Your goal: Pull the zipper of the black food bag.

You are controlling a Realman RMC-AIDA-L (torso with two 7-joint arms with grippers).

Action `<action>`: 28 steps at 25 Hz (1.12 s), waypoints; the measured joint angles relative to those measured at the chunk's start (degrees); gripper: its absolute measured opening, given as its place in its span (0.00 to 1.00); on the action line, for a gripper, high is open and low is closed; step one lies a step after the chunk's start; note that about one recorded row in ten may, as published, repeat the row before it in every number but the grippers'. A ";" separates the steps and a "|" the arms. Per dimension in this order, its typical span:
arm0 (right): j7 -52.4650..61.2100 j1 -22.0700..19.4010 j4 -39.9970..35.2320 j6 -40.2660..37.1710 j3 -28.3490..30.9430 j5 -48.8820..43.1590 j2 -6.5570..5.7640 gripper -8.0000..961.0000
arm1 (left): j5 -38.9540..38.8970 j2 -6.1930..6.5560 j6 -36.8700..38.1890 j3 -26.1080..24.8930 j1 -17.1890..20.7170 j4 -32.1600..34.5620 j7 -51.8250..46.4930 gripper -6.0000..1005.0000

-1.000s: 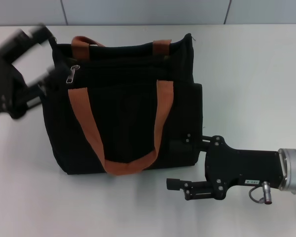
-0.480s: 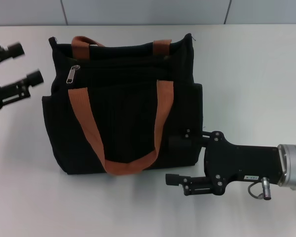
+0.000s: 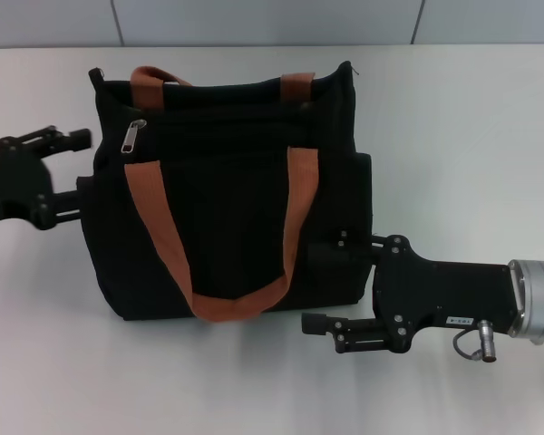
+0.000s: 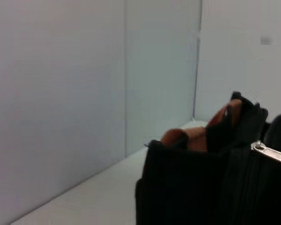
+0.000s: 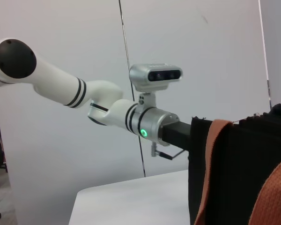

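Observation:
The black food bag (image 3: 227, 199) lies on the white table with two orange-brown strap handles (image 3: 154, 227). The silver zipper pull (image 3: 132, 136) sits near the bag's top left corner. It also shows in the left wrist view (image 4: 270, 153) on the bag (image 4: 187, 192). My left gripper (image 3: 72, 169) is open, at the bag's left side, its lower finger overlapping the bag's edge below the zipper pull. My right gripper (image 3: 322, 290) is open at the bag's lower right corner, one finger over the fabric and one on the table below.
The white table (image 3: 453, 136) runs to a pale wall at the back. The right wrist view shows the bag's edge (image 5: 239, 173) and my left arm with its wrist camera (image 5: 154, 77) behind it.
My left gripper has swung from the far left edge down and in toward the bag's left side. My right gripper has crept slightly left. The bag has not moved.

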 joint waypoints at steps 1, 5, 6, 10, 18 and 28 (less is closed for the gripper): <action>0.00 0.01 0.01 -0.05 0.00 0.02 0.00 0.83 | 0.61 -0.11 -0.12 0.00 -0.40 0.01 0.06 0.71; 0.00 0.01 0.36 -0.23 0.00 0.09 0.00 0.83 | 1.60 -0.91 -1.94 -0.30 -1.82 0.03 1.20 0.71; 0.00 0.01 0.59 -0.24 0.00 0.09 0.00 0.83 | 1.44 -1.15 -2.41 -0.64 -1.86 0.03 1.82 0.70; 0.00 -0.03 0.66 -0.26 0.00 0.21 0.00 0.83 | -0.31 -2.19 -2.68 -4.50 -1.63 0.03 3.20 0.70; 1.05 -0.26 1.00 -2.24 -0.02 3.12 -0.01 0.83 | -5.74 -2.65 2.68 -6.77 0.46 -0.26 5.55 0.49; 29.45 5.51 -6.33 -9.22 -0.35 11.14 -0.34 0.83 | -6.55 -4.01 6.40 -6.81 0.54 -0.19 5.60 0.01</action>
